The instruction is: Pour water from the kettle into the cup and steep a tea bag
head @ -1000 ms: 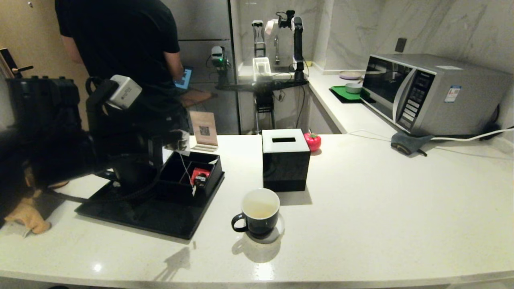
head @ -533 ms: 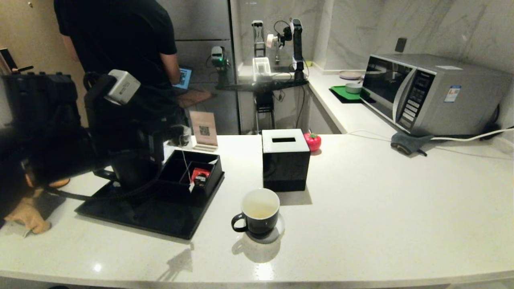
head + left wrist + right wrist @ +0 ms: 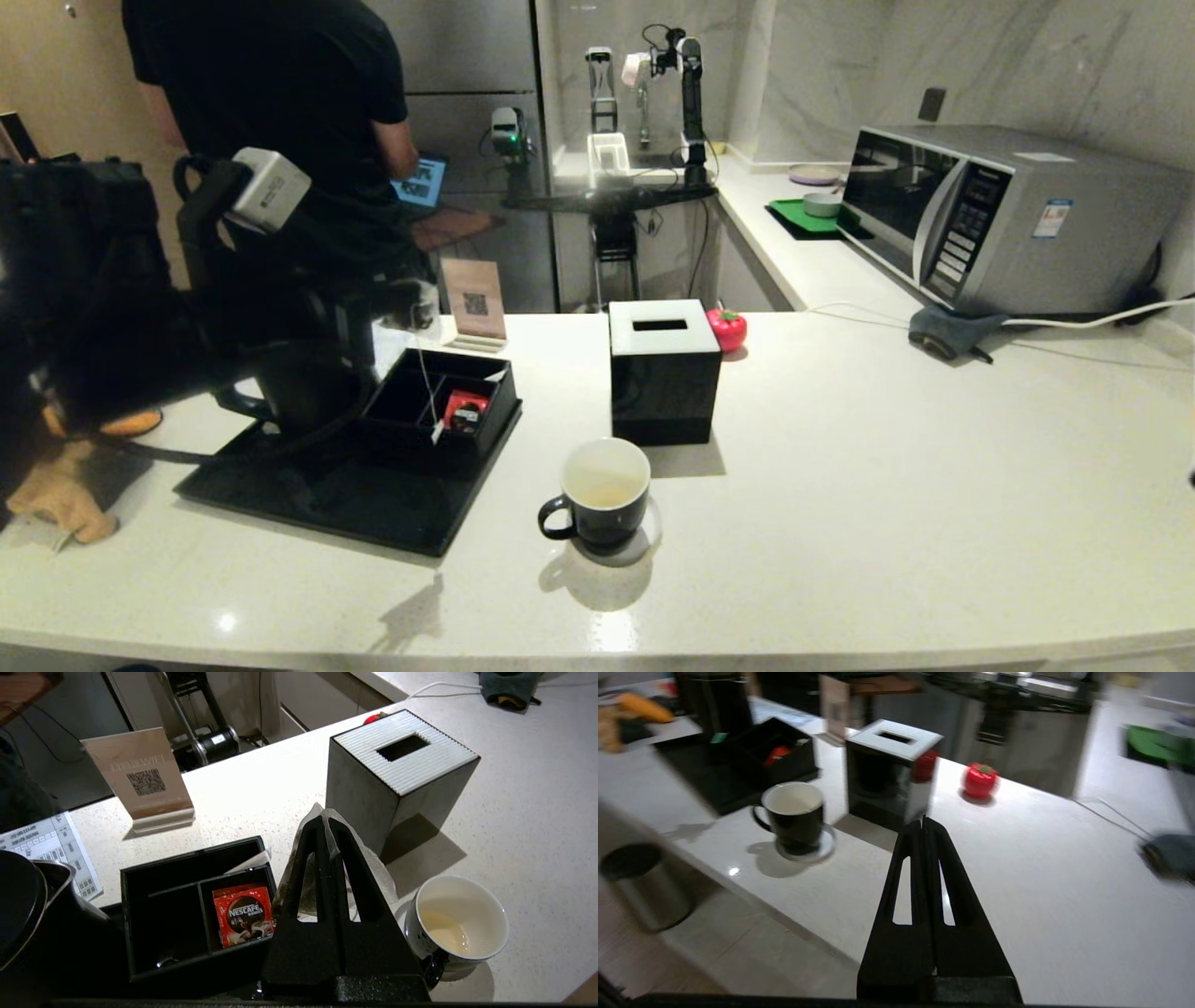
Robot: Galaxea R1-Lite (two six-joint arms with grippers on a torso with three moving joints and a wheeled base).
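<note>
Head view: white counter (image 3: 840,467) with a black tray (image 3: 308,495) at the left, carrying the black kettle (image 3: 299,397) and a divided black box (image 3: 439,411) with a red packet (image 3: 464,408) in one compartment. Left gripper (image 3: 411,308) raised above the box, pinching the tea bag (image 3: 415,303) between pressed-together fingers; thin white string hanging down from it toward the box. Cup (image 3: 602,493) on a small coaster, in front of the black tissue box (image 3: 663,369), well apart from the tray's near corner, handle pointing left. Pale water (image 3: 605,490) low inside the cup. Red tomato-shaped object (image 3: 726,329) just beside the tissue box. Microwave (image 3: 1008,219) at the far right. Person in black (image 3: 271,121) behind the counter.

Left wrist view: fingers (image 3: 327,858) closed together on the greyish mesh bag (image 3: 373,872), which spreads out on both sides of them. Cup (image 3: 460,924) to the right of the fingers, showing yellowish water (image 3: 448,933) against its white inside. Packet (image 3: 243,914) lying in the box (image 3: 187,905); kettle lid (image 3: 18,905) at the edge; sign with a square code (image 3: 140,777) standing beyond the box.

Right wrist view: right gripper (image 3: 923,826) with fingers pressed together, holding nothing, above the counter's near edge. Cup (image 3: 794,814), tissue box (image 3: 889,770) and tray (image 3: 705,779) ahead of it, blurred. Metal bin (image 3: 640,882) on the floor below the counter.
</note>
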